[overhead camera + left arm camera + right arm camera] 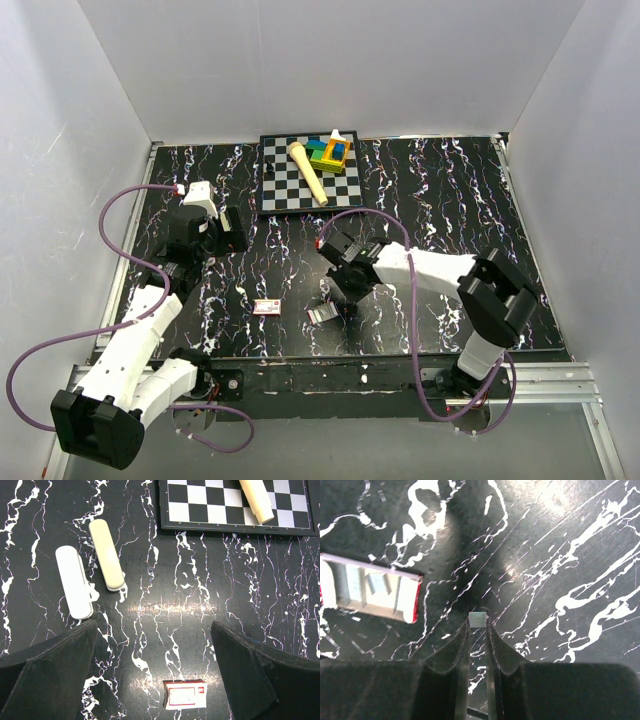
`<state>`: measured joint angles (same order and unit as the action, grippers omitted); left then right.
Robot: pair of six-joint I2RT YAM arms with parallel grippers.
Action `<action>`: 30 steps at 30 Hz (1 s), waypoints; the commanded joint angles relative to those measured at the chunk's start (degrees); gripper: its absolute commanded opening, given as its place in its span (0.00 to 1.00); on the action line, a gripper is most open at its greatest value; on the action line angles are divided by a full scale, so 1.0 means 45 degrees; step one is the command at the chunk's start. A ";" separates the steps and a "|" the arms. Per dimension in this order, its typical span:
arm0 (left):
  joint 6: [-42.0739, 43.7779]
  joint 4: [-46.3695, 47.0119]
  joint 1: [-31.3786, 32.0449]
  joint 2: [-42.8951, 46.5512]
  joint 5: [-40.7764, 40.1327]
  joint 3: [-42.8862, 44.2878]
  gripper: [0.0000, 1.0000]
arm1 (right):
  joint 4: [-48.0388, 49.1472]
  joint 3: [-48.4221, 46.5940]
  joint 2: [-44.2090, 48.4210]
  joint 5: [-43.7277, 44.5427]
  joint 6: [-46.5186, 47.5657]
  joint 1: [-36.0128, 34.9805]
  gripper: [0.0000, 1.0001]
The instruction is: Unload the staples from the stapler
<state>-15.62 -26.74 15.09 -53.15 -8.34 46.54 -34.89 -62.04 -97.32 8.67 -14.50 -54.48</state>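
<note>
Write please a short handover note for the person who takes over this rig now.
Left gripper: open, empty, above the table.
Right gripper: shut on the staples, low over the table, beside the open tray.
White stapler and cream stapler lie side by side, apart.
Done: one strip is out.
Left: set it down. Whether more staples remain inside, I cannot tell.
</note>
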 commanded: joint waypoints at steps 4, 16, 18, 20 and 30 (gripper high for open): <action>-0.0006 -0.0034 -0.0073 0.0286 0.0134 0.0341 0.98 | -0.0644 -0.0470 0.1820 -0.0363 -0.0761 -0.0627 0.13; -0.0006 -0.0073 -0.0073 0.0540 0.0076 0.0282 0.98 | -0.0567 -0.1506 0.0807 0.0085 -0.1660 -0.2112 0.13; -0.0006 -0.0093 -0.0073 0.0618 0.0095 0.0262 0.98 | -0.0585 -0.1642 0.0495 0.0105 -0.1757 -0.2210 0.13; -0.0006 -0.0092 -0.0073 0.0657 0.0095 0.0262 0.98 | -0.0586 -0.1779 0.0182 0.0183 -0.1894 -0.2307 0.13; -0.0006 -0.0092 -0.0092 0.0658 0.0134 0.0262 0.98 | -0.0312 -0.1994 -0.0542 0.0222 -0.2246 -0.2522 0.14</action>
<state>-15.64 -26.79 15.09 -51.40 -8.10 46.54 -37.41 -68.42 -98.96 8.86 -23.03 -65.21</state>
